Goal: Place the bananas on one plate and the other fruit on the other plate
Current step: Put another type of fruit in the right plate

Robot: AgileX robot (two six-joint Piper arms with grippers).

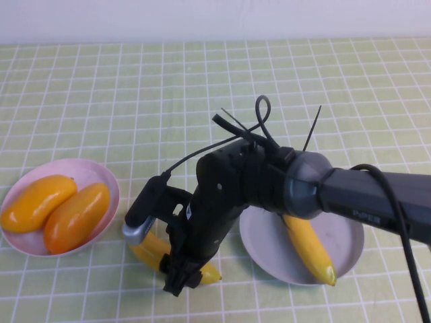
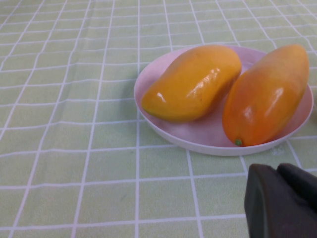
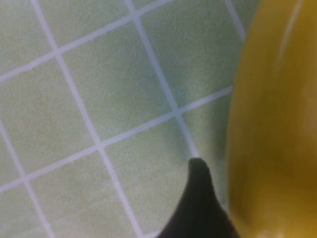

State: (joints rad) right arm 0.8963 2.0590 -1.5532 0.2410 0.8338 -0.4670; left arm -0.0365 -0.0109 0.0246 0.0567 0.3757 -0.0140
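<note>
Two orange mangoes [image 1: 37, 202] [image 1: 75, 217] lie side by side on the pink plate [image 1: 87, 171] at the left. On the grey-blue plate [image 1: 269, 249] at the right rests one banana [image 1: 310, 245]. A second banana [image 1: 153, 252] lies on the cloth between the plates. My right gripper [image 1: 183, 276] reaches down over it, open, one fingertip [image 3: 198, 193] close beside the banana's skin [image 3: 277, 124]; the other finger is hidden. My left gripper [image 2: 282, 198] is shut and hangs near the pink plate [image 2: 208, 139], with both mangoes [image 2: 193, 83] [image 2: 267, 94] in front of it.
A green checked cloth [image 1: 202, 81] covers the whole table. My right arm [image 1: 363, 195] stretches in from the right edge across the grey-blue plate, with a black cable [image 1: 397, 222] looping along it. The left arm is out of the high view.
</note>
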